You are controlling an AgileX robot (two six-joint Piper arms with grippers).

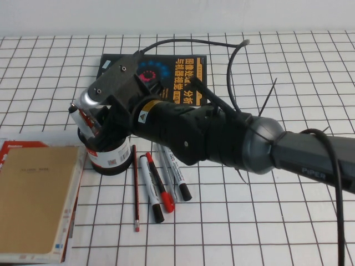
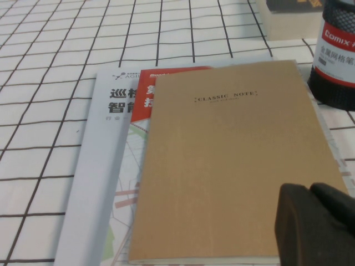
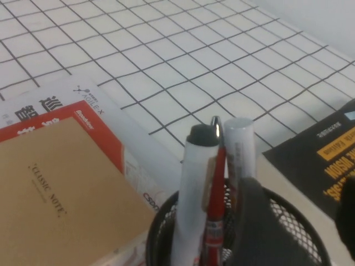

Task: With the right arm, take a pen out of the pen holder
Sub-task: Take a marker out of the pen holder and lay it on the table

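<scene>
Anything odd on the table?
Only loose markers and a pencil lying beside the pen holder, not in it. Right gripper, fingers open, sits over the holder; left gripper hovers short of the brown notebook.
</scene>
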